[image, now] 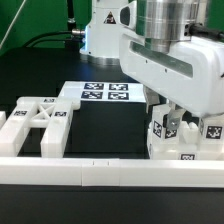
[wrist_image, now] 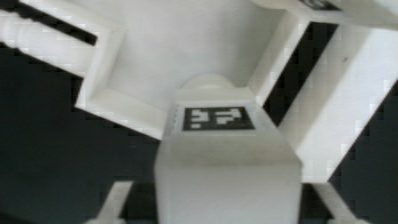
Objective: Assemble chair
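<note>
The arm's fingers [image: 172, 112] hung at the exterior view's right, directly over a cluster of chair pieces [image: 182, 135] standing on the black table [image: 100, 135]. They gripped a piece. The cluster's tagged white blocks stood upright, close against the long white rail [image: 110, 172] that ran along the near edge.

In the wrist view a chunky post [wrist_image: 222, 165] with a square tag [wrist_image: 217, 117] on it filled the middle. Its long axis ran away from the camera toward a broad white slab [wrist_image: 151, 70] behind it. The two seemed to meet, though the joint was blurred.

At the exterior view's left a ladder-like frame piece [image: 40, 122] lay flat just behind the rail, well apart from the cluster. The marker board [image: 105, 93] lay farther back between them, and the robot's base [image: 103, 35] stood behind it.
</note>
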Action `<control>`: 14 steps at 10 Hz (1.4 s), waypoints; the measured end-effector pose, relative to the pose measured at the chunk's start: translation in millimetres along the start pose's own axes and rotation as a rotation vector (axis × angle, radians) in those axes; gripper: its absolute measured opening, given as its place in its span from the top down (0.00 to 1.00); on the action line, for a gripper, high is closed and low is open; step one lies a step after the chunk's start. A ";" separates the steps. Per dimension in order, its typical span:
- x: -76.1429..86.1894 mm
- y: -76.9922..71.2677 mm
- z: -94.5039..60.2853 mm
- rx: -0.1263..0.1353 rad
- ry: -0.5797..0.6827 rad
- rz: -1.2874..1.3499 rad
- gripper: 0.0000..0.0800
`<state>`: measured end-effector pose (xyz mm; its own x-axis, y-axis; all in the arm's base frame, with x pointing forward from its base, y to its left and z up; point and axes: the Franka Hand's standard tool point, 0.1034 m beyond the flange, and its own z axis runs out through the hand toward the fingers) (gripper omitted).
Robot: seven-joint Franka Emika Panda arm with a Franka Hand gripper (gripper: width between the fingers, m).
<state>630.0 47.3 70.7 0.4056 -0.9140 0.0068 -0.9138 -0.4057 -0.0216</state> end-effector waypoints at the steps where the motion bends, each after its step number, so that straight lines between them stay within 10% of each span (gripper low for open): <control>1: 0.2 -0.2 0.0 0.003 0.001 -0.050 0.64; 3: -1.6 -0.8 -1.0 0.008 0.001 -0.145 0.25; 4: -3.3 -1.4 -0.9 0.007 0.002 -0.280 0.20; 14: -1.3 -0.2 -0.5 -0.011 0.013 -1.237 0.19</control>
<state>629.7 48.5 71.2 0.9961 0.0835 0.0267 0.0831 -0.9964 0.0151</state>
